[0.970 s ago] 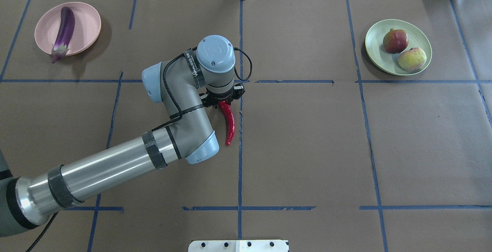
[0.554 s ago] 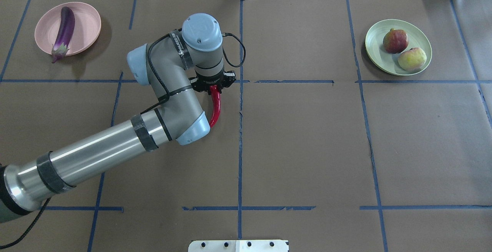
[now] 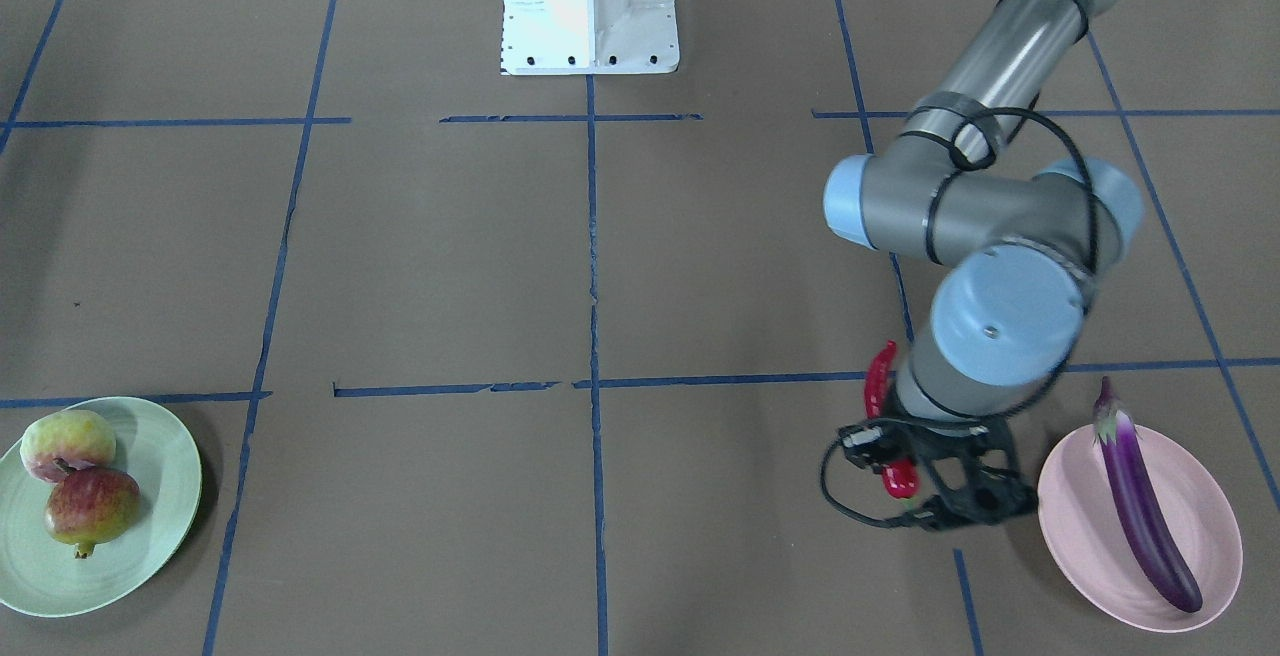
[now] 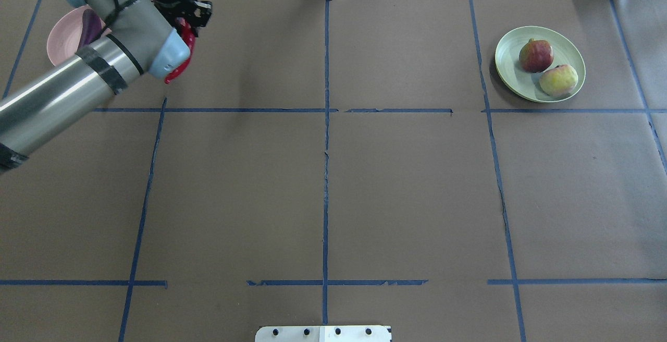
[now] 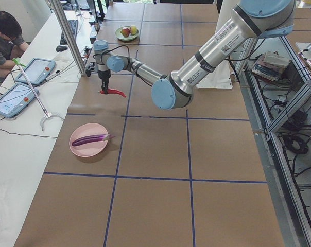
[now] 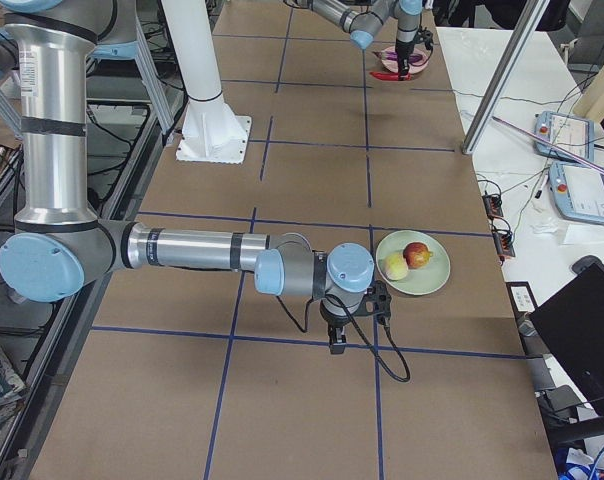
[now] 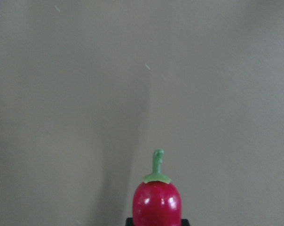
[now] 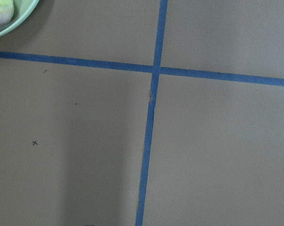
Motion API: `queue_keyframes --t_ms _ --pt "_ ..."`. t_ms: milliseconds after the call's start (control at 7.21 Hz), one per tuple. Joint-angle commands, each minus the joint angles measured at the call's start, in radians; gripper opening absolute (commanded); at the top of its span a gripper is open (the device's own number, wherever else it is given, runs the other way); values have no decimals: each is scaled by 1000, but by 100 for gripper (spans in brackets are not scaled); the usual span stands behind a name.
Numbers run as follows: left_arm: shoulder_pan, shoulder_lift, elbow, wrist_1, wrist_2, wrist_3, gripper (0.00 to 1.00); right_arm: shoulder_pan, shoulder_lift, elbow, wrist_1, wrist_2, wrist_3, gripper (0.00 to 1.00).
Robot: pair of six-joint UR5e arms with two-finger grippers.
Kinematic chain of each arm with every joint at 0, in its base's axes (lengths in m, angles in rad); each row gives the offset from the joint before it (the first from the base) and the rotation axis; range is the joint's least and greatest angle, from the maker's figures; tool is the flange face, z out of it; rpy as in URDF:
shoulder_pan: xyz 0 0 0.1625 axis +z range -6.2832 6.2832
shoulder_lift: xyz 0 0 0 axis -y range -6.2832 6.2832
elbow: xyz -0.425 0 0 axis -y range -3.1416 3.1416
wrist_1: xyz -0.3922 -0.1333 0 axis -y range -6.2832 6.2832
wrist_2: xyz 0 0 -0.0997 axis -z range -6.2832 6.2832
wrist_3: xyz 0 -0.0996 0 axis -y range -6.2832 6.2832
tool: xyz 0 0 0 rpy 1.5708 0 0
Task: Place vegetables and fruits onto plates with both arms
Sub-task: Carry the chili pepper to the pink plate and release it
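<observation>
Left pincer (image 3: pixel 912 484) clenched on the red chili (image 3: pixel 880 379) at its stem end. We note the chili hangs clear of the surface (image 4: pixel 406 191), roughly level, its long axis trailing from the pincer back toward the robot base (image 3: pixel 590 6). The pink plate (image 3: pixel 1075 536) lies just beside the pincer, on the robot's left of it. The eggplant (image 3: pixel 1140 506) on it runs roughly parallel to the chili, and the plate half nearer the pincer is bare. We judge a short sideways carry, then a lowering, is what the move needs. Right pincer (image 6: pixel 334 343) sits well apart, near the green plate (image 4: pixel 513 73) holding peach (image 4: pixel 558 80) and pomegranate (image 4: pixel 535 55); we cannot tell its state. The left arm (image 4: pixel 62 92) is far nearer.
</observation>
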Motion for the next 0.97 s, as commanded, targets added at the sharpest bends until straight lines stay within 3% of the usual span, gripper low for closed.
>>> queue_keyframes --t_ms 0,139,277,416,554,832 --pt "-116 1 176 -37 19 104 0 1 -4 0 0 0 -6 100" --pt "-115 1 283 -130 115 97 0 -1 -3 -1 0 0 -6 100" --pt "-115 -2 360 -218 141 95 0 1 -3 0 0 1 -6 100" --pt "-113 -4 371 -226 146 81 12 1 -4 2 0 1 -4 100" --pt "-95 -1 370 -228 154 89 99 1 -4 2 0 1 -4 100" --pt "-99 13 326 -234 142 159 100 1 -4 3 0 1 -4 100"
